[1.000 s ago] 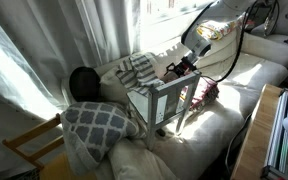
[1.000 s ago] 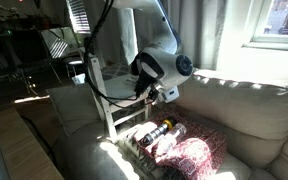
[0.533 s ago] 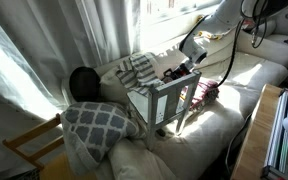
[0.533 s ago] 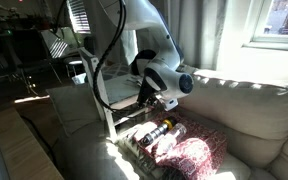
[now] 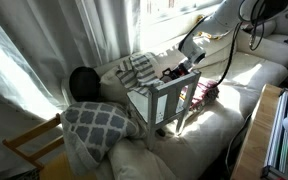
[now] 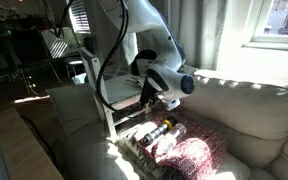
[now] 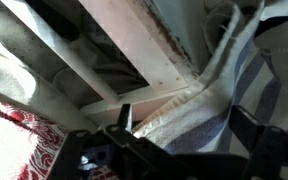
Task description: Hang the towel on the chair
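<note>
Little has shifted since 0.5 s ago: pincer [image 5: 178, 69], wide open, beside chair [image 5: 164, 101] and towel [image 5: 136, 70].

Opposed exteriors sharing chair [image 5: 149, 108]; wrist close-up

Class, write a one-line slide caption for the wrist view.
Wrist close-up: striped towel beside the pale chair frame, red patterned cloth at lower left, the fingers along the bottom edge.

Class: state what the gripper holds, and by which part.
Nothing: the gripper is by the towel and chair, but its fingers are wide open.
</note>
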`<action>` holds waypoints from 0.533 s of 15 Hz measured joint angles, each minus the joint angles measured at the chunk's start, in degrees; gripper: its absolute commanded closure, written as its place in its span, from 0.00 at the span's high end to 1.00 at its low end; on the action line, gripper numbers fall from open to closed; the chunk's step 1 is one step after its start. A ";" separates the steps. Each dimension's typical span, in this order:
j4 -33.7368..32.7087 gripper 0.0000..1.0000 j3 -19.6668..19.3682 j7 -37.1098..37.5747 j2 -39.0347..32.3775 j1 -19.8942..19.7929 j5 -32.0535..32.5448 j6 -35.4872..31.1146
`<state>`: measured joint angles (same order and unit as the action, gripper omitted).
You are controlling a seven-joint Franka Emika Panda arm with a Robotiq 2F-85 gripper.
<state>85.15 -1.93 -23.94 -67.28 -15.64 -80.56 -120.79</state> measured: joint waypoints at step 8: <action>-4.88 1.00 0.60 -9.35 -2.85 -1.34 -5.32 0.00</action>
<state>80.27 -1.33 -33.29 -70.13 -16.98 -85.89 -120.79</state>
